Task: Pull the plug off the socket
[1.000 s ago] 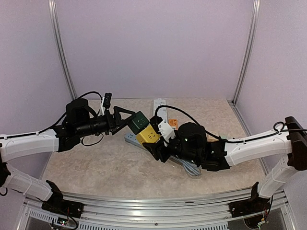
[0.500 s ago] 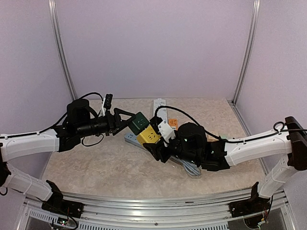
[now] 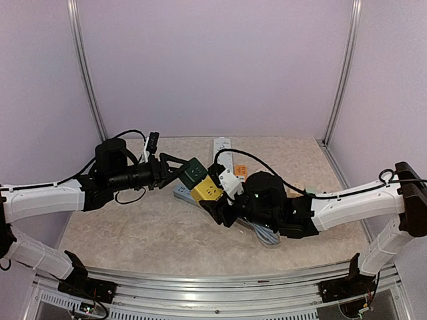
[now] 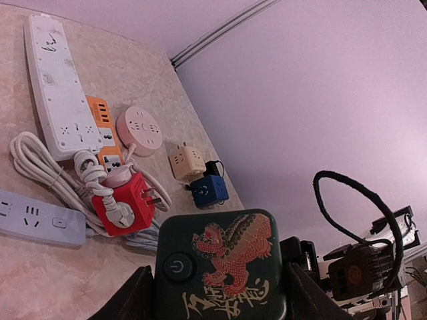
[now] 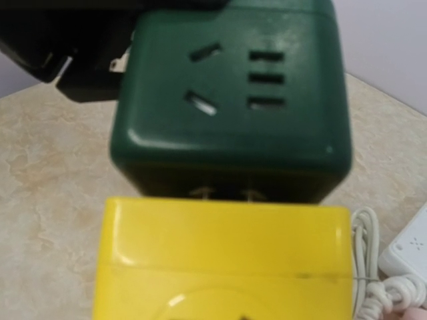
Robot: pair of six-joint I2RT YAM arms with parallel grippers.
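Five cube sockets point(image 4: 220, 267) point(image 3: 207, 191) point(image 4: 120, 203) point(image 4: 209, 190) point(image 4: 186, 161); three power strips point(image 4: 57, 87) point(image 4: 103, 130) point(image 4: 37, 217); one round socket point(image 4: 139, 127).

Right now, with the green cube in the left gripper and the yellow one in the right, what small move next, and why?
Probably draw the right gripper straight back along the prong axis, with the left gripper bracing. The green cube sits plugged into the yellow cube, only a sliver of prongs showing in the gap, so they aren't apart yet.
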